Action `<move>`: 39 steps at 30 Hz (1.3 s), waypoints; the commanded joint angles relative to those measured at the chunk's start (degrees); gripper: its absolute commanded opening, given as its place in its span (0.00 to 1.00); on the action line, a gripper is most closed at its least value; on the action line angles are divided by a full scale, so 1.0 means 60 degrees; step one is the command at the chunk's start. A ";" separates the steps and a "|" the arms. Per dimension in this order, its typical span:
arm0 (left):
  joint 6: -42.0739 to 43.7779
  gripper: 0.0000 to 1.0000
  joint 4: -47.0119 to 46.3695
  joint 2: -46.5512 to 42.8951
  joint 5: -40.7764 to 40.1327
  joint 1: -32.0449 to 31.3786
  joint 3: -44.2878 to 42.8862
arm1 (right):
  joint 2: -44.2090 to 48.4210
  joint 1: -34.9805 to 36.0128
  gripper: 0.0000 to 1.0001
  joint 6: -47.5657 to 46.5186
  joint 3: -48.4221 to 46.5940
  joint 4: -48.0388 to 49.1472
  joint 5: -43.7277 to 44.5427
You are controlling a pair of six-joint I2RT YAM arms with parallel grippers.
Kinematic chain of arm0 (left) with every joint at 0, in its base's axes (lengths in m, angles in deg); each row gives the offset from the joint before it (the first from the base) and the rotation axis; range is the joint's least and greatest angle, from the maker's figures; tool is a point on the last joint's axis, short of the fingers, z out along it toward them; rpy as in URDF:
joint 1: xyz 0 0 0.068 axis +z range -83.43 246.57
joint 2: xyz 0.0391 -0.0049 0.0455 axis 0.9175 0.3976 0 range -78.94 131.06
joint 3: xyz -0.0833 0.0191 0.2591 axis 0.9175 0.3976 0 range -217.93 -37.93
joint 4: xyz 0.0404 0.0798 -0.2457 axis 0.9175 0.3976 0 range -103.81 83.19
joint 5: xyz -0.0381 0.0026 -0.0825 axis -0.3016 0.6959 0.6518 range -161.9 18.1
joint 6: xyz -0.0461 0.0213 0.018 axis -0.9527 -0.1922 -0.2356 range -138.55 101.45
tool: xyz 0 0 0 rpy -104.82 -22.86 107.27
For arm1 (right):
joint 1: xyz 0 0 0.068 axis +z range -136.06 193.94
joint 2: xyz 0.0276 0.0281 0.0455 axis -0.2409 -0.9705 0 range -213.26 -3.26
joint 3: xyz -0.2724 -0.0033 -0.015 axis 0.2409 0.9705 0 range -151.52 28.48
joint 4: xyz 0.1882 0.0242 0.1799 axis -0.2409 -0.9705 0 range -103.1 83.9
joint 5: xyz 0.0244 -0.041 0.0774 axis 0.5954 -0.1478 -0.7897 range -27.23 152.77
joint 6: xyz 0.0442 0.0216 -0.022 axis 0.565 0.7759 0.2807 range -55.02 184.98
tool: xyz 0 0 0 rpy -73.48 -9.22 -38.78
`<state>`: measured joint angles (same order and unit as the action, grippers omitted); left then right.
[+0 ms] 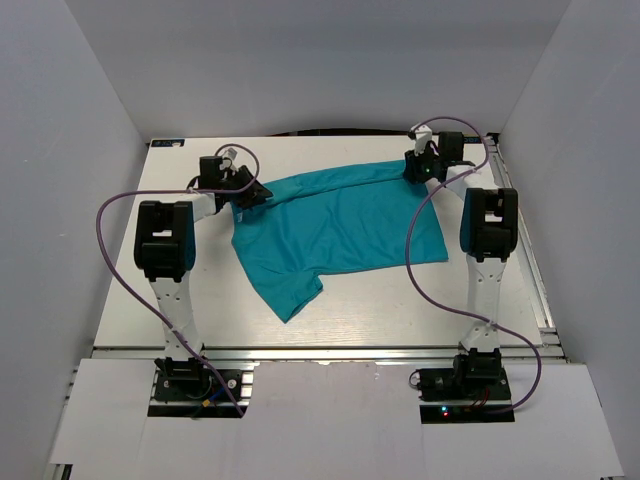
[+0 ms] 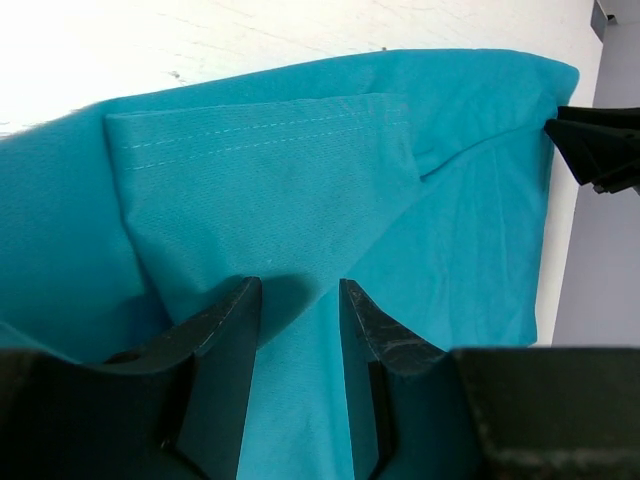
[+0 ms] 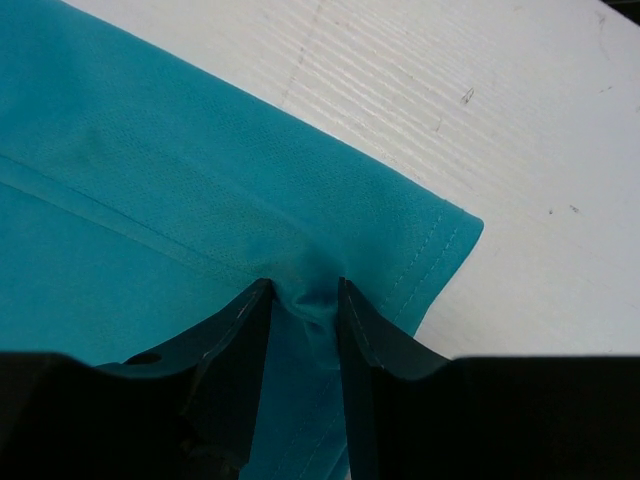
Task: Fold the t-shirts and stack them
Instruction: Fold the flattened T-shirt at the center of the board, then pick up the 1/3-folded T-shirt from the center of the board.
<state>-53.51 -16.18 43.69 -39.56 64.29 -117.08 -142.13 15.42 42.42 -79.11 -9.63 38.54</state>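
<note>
Nearest in the overhead view are the two arm bases (image 1: 190,385), bolted at the near edge of the white desk (image 1: 400,310). Beyond them the teal t-shirt (image 1: 340,235) lies spread on the middle and far part of the desk. Its long axis runs left to right and rises slightly toward the far right. One corner trails toward the near left, and the far edge is drawn in a line between the left tool (image 1: 250,192) and the right tool (image 1: 415,170). In the left wrist view the two dark fingers (image 2: 230,330) sit close over the cloth. A doubled layer with a stitched hem narrows down into the gap between them, but the left tool is opening, not pinching the t-shirt. The fabric stretches away to the right, where the other arm's black tip touches its far corner. In the right wrist view the fingers (image 3: 235,340) clamp a puckered bit of the t-shirt just inside a hemmed corner. That corner points right over bare desk.
</note>
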 commanded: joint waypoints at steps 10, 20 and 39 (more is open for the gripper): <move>0.0333 0.51 0.0747 -0.0076 -0.0482 0.0146 0.0214 | -0.0059 -0.0026 0.40 -0.0575 -0.0232 -0.0085 0.0831; 0.0275 0.67 0.0498 -0.1320 -0.0423 0.0161 -0.0371 | 0.1929 -0.0245 0.64 -0.0852 -0.0278 -0.0597 -0.1438; -0.1233 0.60 0.4260 -0.9727 -0.0863 0.0307 0.5353 | 0.6621 -0.1476 0.85 -1.1443 0.4059 -0.9488 -0.4693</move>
<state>-57.41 1.63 -9.03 -44.46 66.06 -89.19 -104.49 7.72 -13.32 -56.20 -53.80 11.63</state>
